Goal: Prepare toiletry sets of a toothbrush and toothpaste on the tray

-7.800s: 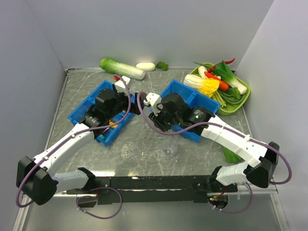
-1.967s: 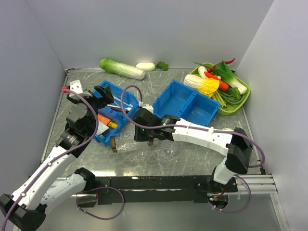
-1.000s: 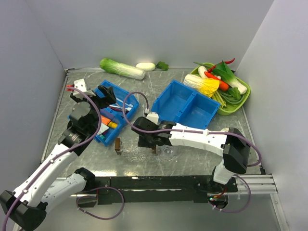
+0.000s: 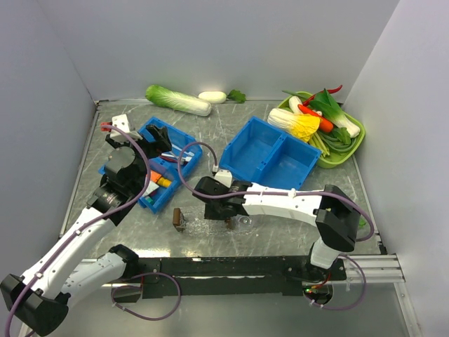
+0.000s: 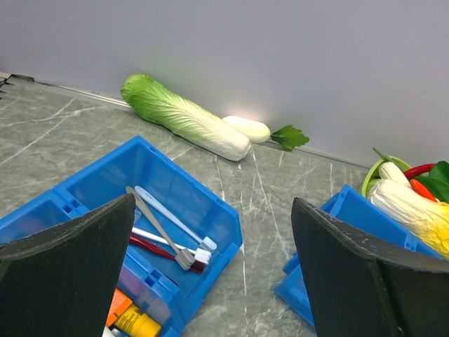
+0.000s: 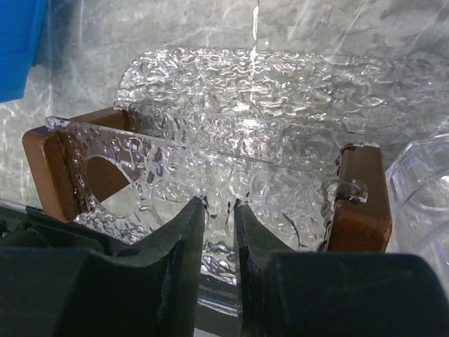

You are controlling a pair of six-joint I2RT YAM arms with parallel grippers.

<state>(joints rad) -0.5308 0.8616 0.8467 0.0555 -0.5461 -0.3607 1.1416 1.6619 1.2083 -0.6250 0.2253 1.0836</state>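
Note:
The clear bumpy tray with brown wooden ends lies near the table's front, in the top view. My right gripper is shut on the tray's near rim, the clear wall pinched between its fingers; from above it is the dark gripper. My left gripper hangs open over the left blue bin and holds nothing. Several toothbrushes lie in that bin, a pale grey toothbrush among them. Orange and yellow toothpaste tubes fill the bin's near compartment.
A second blue bin stands at centre right. To the right of it is a green tray of vegetables. A cabbage and a white radish lie along the back wall. A small clear cup stands right beside the tray.
The tray has slid a little right and toward the near edge in my right gripper's grip. My left arm has swung in over the left bin, still open.

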